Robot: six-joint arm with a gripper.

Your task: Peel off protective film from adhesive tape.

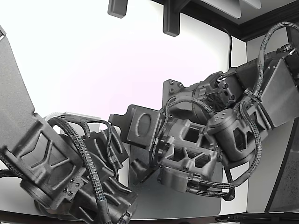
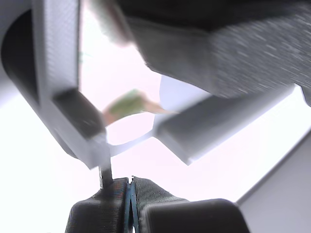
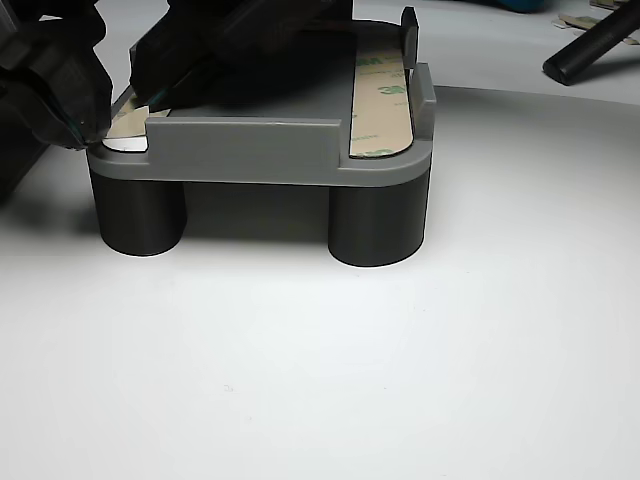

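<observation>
In your wrist view, the gripper (image 2: pixel 130 194) sits nearest the lens, its two dark ribbed fingers (image 2: pixel 99 208) pressed together with only a thin seam between them. A thin grey edge runs up from the fingertips to the blurred grey holder (image 2: pixel 73 111) above; you cannot tell from this view what that edge is.

In the other view, the grey holder (image 3: pixel 260 150) stands on dark round legs on the white surface (image 3: pixel 400 380). At its corner on that view's left, the dark gripper (image 3: pixel 92 125) meets the end of a pale strip of film (image 3: pixel 125 122), and the tips seem closed on that end, though the pinch itself is too small to confirm. A second strip of tape (image 3: pixel 380 100), printed with green marks, lies flat along the holder's side on that view's right.

In the exterior view, one arm (image 1: pixel 60 168) reaches in low from the view's left, and another (image 1: pixel 224 121) angles down from the upper right. Their heads meet near the middle over a dark plate (image 1: pixel 177 196).
</observation>
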